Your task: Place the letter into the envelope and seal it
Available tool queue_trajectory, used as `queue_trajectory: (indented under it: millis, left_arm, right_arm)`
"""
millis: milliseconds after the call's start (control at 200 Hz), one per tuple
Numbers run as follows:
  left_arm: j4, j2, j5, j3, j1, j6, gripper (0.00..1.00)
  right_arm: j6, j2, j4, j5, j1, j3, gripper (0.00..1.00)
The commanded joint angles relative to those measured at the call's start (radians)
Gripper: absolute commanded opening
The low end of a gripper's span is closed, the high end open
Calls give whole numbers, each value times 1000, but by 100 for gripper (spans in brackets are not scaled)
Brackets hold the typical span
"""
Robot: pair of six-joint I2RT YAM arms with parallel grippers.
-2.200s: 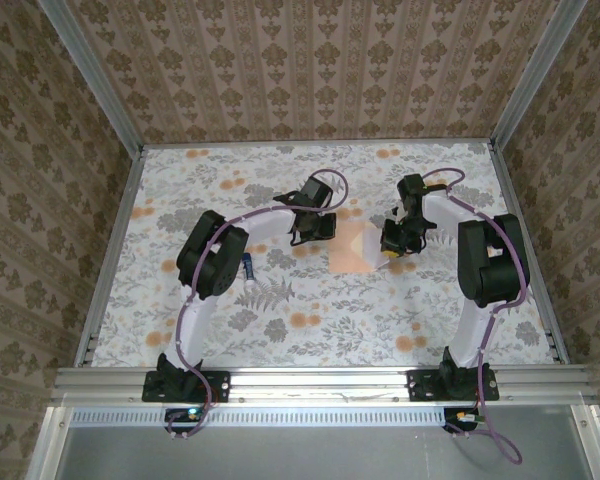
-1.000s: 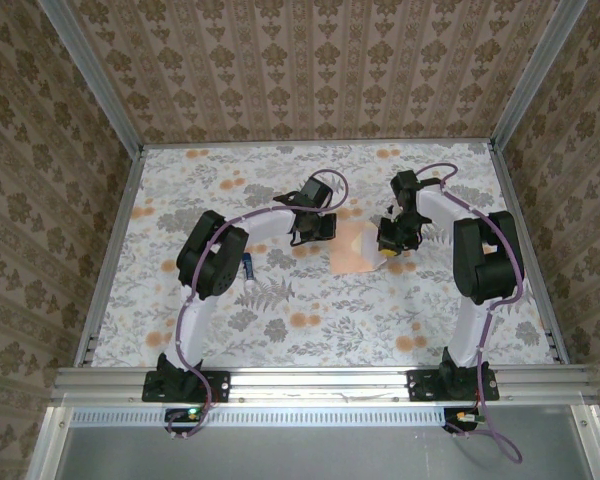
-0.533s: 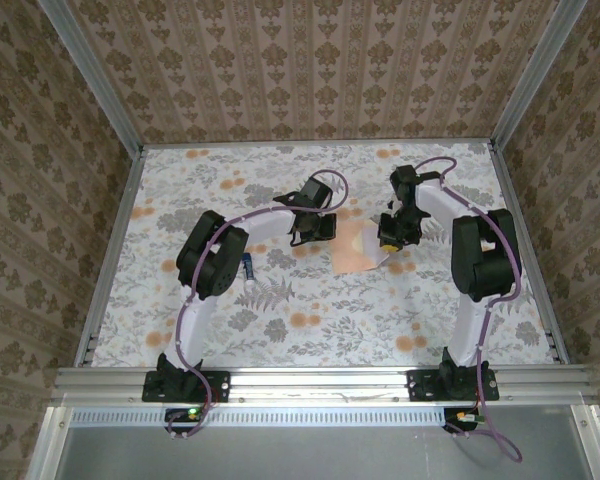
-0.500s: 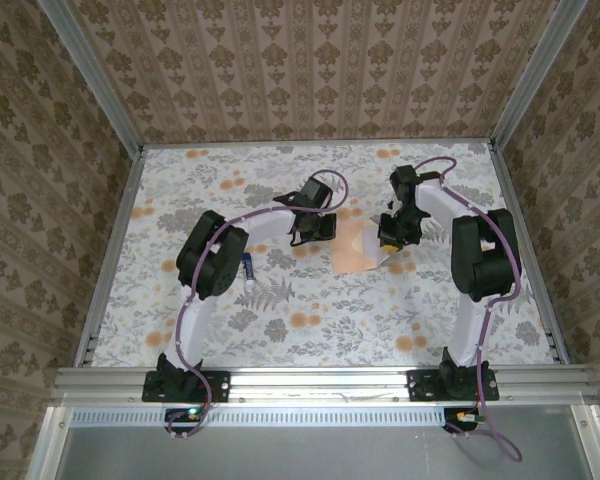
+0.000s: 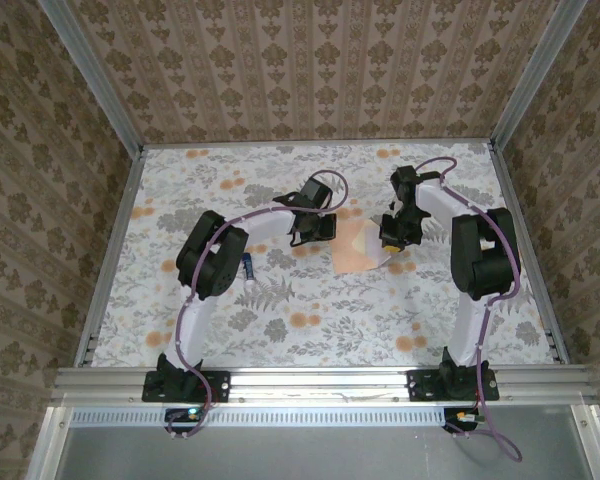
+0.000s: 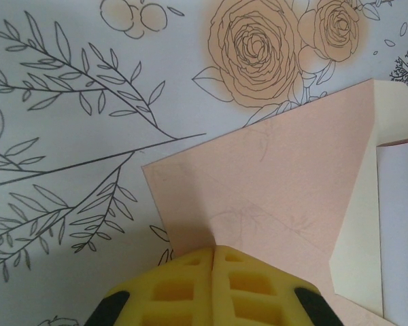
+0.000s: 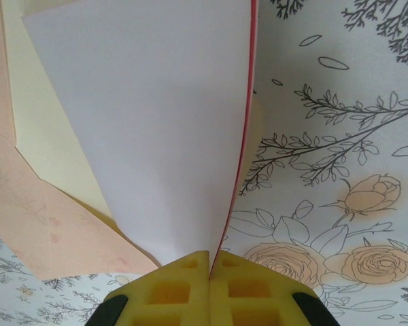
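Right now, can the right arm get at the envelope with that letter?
Probably yes. The right hand is shut on the letter, and the sheet's far end lies over the open cream inside of the envelope. Nothing stands between them.

A table (image 5: 310,300) under a white cloth printed with grey leaves and orange roses fills the middle, edged by aluminium rails (image 5: 320,378), with brown damask-papered walls (image 5: 320,70) at top, left and right.
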Motion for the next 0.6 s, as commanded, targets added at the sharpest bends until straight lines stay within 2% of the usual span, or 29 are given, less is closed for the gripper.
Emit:
queue_trajectory:
  millis: [0,430,595]
  left_arm:
    - [-100,19,3,-44,-8,-7,0]
    - [-100,22,9,-37,-11,3,0]
    - [-107,22,3,-33,-10,11,0]
  right_arm:
    - [-6,39,-40,-25,2,34,0]
    - [-5,74,-34,-71,39,81,0]
    - [-13,50,-57,-23,42,81,0]
